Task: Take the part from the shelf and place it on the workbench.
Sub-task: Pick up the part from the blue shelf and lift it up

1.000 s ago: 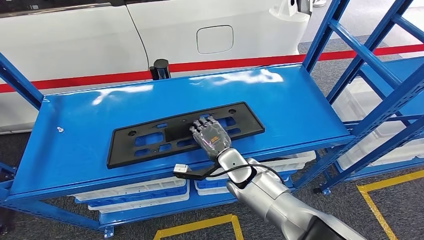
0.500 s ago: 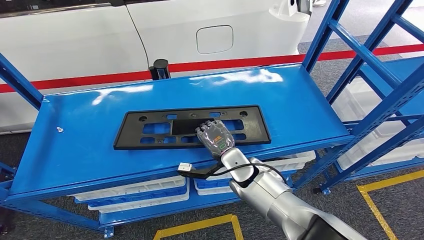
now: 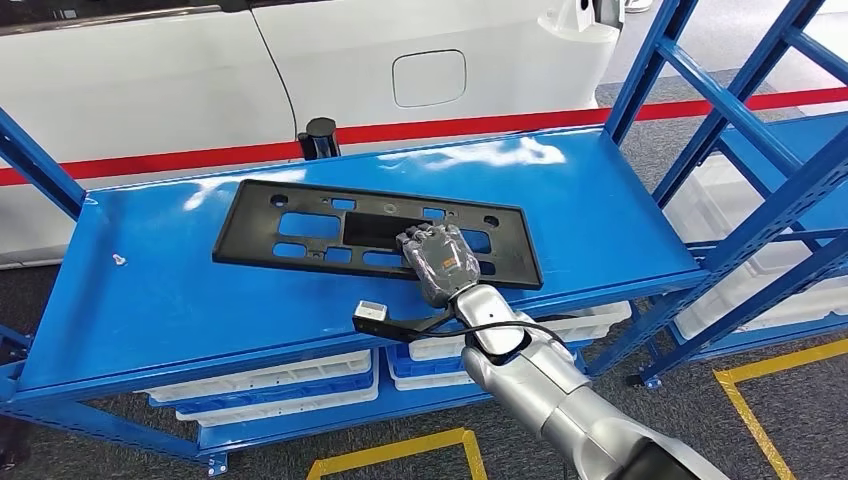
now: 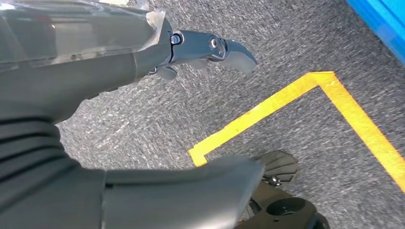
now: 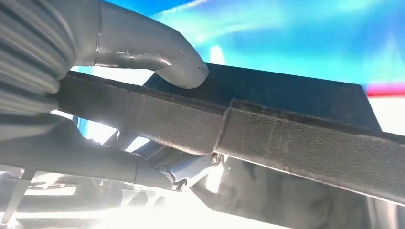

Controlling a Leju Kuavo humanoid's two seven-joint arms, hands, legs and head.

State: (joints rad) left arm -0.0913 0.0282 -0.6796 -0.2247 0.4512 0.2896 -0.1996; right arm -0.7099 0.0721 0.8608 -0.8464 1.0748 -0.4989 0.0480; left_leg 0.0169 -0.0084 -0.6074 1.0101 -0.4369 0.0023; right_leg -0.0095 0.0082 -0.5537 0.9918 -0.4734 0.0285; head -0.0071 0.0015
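Observation:
The part (image 3: 330, 225) is a long black plastic plate with several cut-outs, over the blue shelf top (image 3: 600, 210). My right hand (image 3: 440, 262) grips its near long edge toward the right end. The plate looks tilted, its left end farther back. In the right wrist view the thumb (image 5: 157, 57) presses on one face of the plate's edge (image 5: 296, 138), with fingers under it. My left hand (image 4: 95, 62) hangs over grey carpet, fingers apart and holding nothing.
Blue uprights of the shelf frame (image 3: 760, 200) stand to the right. White bins (image 3: 280, 385) sit on the level below. A white car (image 3: 400, 60) and a red line lie behind the shelf. Yellow floor tape (image 3: 400, 450) marks the carpet in front.
My right hand has gripped the plate's near edge and shifted a little right. The plate's left end has swung away toward the back of the shelf.

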